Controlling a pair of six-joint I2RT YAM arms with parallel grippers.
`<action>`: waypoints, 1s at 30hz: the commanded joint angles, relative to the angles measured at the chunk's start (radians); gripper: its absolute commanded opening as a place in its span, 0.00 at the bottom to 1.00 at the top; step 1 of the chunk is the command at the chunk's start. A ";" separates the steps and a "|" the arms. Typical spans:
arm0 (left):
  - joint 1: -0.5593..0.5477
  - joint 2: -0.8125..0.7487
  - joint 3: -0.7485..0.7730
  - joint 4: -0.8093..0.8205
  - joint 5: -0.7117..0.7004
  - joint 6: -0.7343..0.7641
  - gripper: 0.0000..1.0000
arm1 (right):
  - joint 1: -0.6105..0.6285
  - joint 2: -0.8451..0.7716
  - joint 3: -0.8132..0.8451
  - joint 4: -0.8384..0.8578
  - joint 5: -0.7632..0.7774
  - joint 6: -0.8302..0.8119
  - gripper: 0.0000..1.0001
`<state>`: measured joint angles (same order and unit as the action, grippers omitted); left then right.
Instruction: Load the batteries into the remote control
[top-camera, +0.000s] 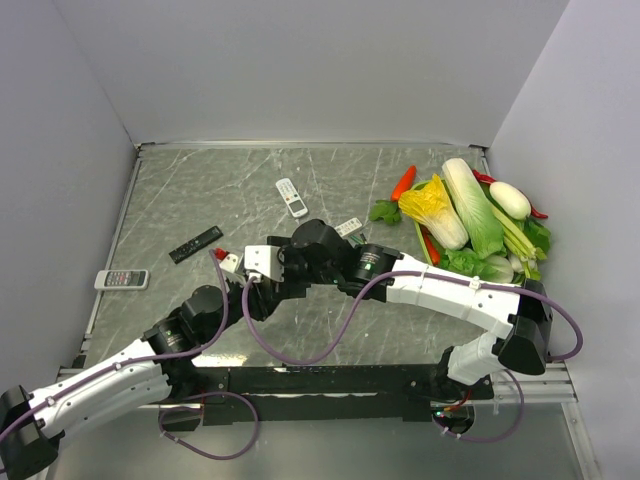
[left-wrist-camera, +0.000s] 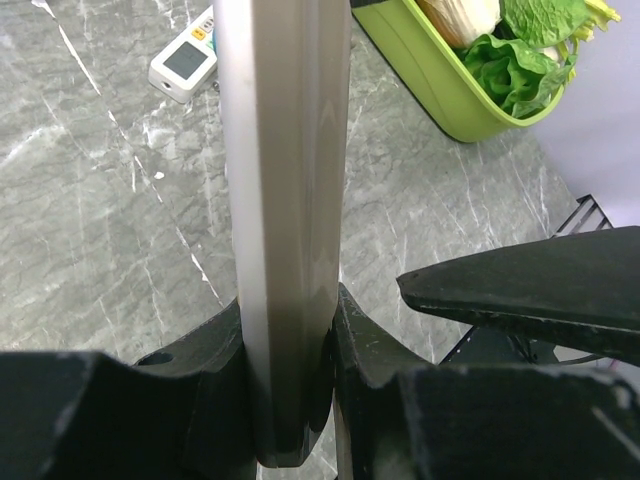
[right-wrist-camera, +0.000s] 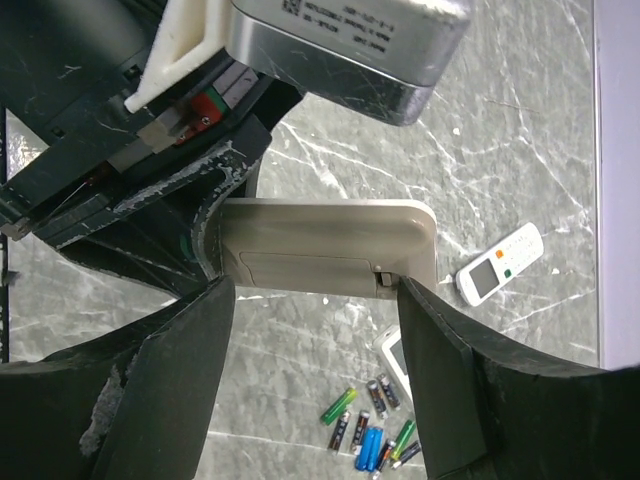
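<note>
The left end effector (left-wrist-camera: 288, 345) is clamped on the lower end of the remote control (left-wrist-camera: 285, 170). Its two black jaws press the broad front and back, so the smooth grey-beige casing with rounded edges stands straight up out of the grip. No brand or lettering shows on this face.

The right end effector (right-wrist-camera: 315, 300) is partly open and holds nothing. Its matt black fingers (right-wrist-camera: 170, 370), scuffed whitish along the edges, sit one at each end of the rectangular battery cover on the remote's back. The cover looks to be in place. Whether the tips touch the plastic cannot be told.

Just above the remote in the right wrist view is a silver box (right-wrist-camera: 340, 50) on the left wrist. It carries a small printed label, too fine and too angled to read.

Beyond the right fingers, down on the desk (left-wrist-camera: 100, 220), the batteries (right-wrist-camera: 368, 432) lie in a loose cluster. They are thin cylinders in green, blue and dark grey. The desk is grey stone-look with white veins.

A white remote (right-wrist-camera: 393, 358) just beside the batteries is half hidden behind one finger. Farther out lies a small white remote (right-wrist-camera: 500, 265) with a grey display and green and orange buttons.

Well past the left end effector, a glossy lime-green tray (left-wrist-camera: 430, 80) holds leafy greens (left-wrist-camera: 520, 60). In the top view the wrists hide the grip itself.
</note>
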<state>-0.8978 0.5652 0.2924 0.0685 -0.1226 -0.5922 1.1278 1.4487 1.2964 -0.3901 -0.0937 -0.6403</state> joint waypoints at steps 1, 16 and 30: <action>-0.003 -0.019 0.054 0.056 -0.006 -0.009 0.01 | 0.003 0.015 0.017 -0.007 0.015 0.033 0.72; -0.004 -0.014 0.056 0.091 0.052 0.012 0.01 | 0.003 0.036 0.021 0.013 -0.086 0.002 0.72; -0.006 -0.037 0.048 0.085 0.055 0.011 0.01 | -0.028 0.004 -0.040 0.131 -0.008 0.063 0.72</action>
<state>-0.8909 0.5514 0.2928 0.0467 -0.1287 -0.5926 1.1229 1.4685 1.2816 -0.3504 -0.1249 -0.6098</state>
